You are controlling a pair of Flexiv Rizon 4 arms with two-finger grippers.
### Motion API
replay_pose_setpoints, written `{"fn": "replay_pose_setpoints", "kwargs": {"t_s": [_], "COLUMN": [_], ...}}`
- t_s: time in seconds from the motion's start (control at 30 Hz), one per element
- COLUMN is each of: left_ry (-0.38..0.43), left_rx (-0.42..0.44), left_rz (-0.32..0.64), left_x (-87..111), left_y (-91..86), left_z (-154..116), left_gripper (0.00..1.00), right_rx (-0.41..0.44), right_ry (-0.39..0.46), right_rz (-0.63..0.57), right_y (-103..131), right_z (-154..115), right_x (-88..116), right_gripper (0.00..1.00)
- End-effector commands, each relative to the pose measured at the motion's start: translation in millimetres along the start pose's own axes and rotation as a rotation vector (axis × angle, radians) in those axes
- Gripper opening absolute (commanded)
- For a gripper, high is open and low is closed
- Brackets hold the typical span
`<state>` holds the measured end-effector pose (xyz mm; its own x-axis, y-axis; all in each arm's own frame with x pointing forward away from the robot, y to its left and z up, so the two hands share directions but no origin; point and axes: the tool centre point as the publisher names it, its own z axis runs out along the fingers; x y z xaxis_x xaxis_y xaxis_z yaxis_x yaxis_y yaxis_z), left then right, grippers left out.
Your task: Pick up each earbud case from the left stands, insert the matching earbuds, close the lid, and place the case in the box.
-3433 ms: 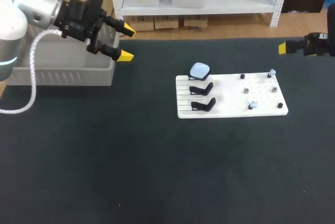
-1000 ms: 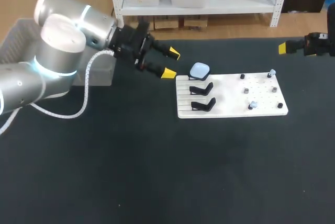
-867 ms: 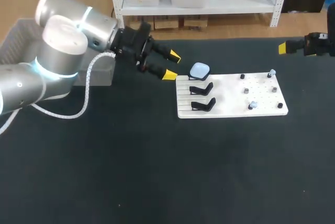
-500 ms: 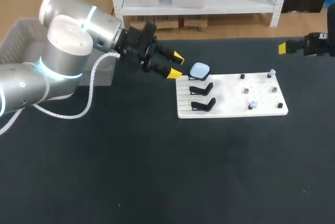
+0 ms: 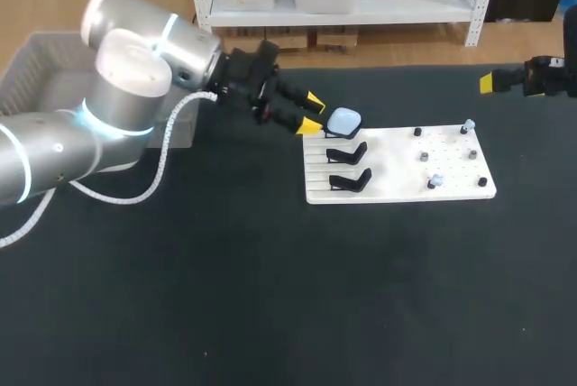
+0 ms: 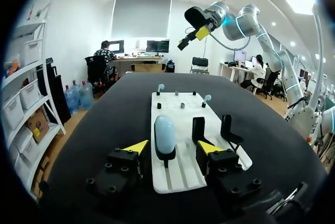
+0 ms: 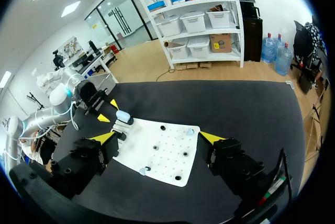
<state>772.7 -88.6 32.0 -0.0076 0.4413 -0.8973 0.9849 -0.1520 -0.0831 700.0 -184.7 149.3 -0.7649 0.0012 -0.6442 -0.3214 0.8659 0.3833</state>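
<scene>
Left wrist view: left gripper [image 6: 172, 147] partly open, earbud case [image 6: 164, 134] at its 12 o'clock. Pickup step I'd say; next it eases forward and pinches.

Even overhead light fills the scene. The dark table [image 5: 270, 314] carries almost no shadow, and the white board [image 5: 397, 183] reads bright without glare (soft highlights ride the left arm [image 5: 126, 70] and its silver shell).

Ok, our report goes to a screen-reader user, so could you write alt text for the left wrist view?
The open left gripper points at a pale blue earbud case on a black stand, on a white board. Two empty black stands sit beside it.
</scene>
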Motion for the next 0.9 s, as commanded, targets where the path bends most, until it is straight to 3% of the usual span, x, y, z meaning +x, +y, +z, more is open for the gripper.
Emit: {"fn": "replay_pose_setpoints", "kwargs": {"t_s": [0.03,0.63,0.9], "left_ry": [-0.003,-0.007,-0.001], "left_rx": [0.022,0.047,0.048], "left_rz": [-0.001,-0.009,-0.017], "left_x": [2.2,2.4,1.8], "left_y": [9.8,14.0,17.2], "left_z": [7,18,20], "left_gripper": [0.57,0.64,0.58], "right_rx": [0.001,0.001,0.001], "right_ry": [0.0,0.0,0.0], "right_rz": [0.0,0.0,0.0], "right_y": [0,0,0], "right_z": [0,0,0], "right_x": [0,0,0], "right_gripper": [1.0,1.0,1.0]}}
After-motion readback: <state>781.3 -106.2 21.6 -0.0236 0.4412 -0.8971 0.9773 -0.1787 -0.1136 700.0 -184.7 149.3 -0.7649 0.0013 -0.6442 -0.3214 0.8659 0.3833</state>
